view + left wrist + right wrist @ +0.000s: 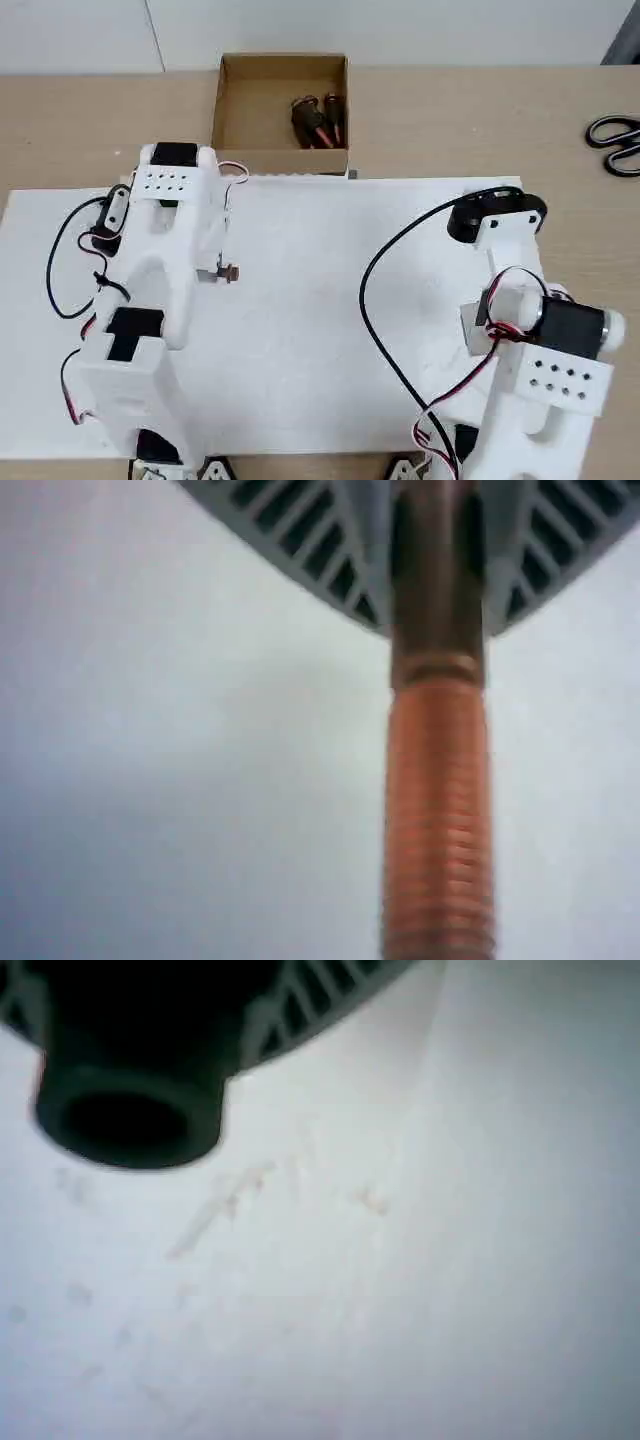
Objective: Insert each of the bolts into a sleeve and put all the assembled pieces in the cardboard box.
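High view — box (250,110) abutting mat (330,330), bolt (229,272) inboard

Black sleeve (130,1120) — open-ended — over white sheet (450,1290).

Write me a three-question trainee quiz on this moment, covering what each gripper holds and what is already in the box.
1. True or false: the left gripper is shut on a threaded bolt.
2. What does the right gripper hold? A) a second bolt B) a black sleeve C) nothing
3. Fill in: the assembled pieces seen in the high view lie inside the ____.

Key: 1 true. 2 B. 3 cardboard box.
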Robot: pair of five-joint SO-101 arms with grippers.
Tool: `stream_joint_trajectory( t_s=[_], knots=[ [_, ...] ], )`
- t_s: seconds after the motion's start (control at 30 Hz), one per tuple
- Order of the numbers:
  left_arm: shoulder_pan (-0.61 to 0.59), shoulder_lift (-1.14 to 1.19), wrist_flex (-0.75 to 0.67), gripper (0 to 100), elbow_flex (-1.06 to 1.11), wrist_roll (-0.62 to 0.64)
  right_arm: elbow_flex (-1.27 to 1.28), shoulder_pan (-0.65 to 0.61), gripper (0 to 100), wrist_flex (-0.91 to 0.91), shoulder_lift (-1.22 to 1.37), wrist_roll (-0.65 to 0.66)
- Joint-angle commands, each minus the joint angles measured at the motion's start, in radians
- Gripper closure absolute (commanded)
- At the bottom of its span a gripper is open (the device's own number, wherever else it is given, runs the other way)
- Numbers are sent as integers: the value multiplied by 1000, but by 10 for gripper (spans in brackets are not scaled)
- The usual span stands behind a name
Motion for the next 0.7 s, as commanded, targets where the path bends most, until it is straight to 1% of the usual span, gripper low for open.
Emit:
stream_joint_trajectory(
  t_s=[0.0, 0.1, 0.13, 0.2, 0.3, 0.37, 0.43, 0.53, 0.6, 0.67],
  knots=[
    [-5, -8, 26, 992, -7, 9, -3, 10, 994, 2, -21, -11],
    [-5, -2, 21, 988, -8, 8, -3, 10, 994, 2, -21, -11],
    [-5, -2, 21, 973, -8, 8, -3, 10, 994, 2, -21, -11],
    [-5, -2, 21, 904, -8, 6, -2, 10, 994, 2, -19, -11],
    [2, -6, 26, 758, -8, 6, -2, 10, 994, 2, -18, -11],
    [3, -8, 26, 686, -8, -3, -2, 10, 994, 2, -18, -11],
    [5, -9, 26, 657, -8, -44, -2, 10, 994, 2, -16, -11],
    [-3, -9, 28, 656, -8, -106, -2, 10, 994, 2, -16, -11],
    [-18, -9, 28, 656, -8, -192, -2, 10, 994, 2, -15, -11],
    [-46, -9, 28, 656, -10, -333, -2, 10, 994, 2, -15, -11]
  ],
)
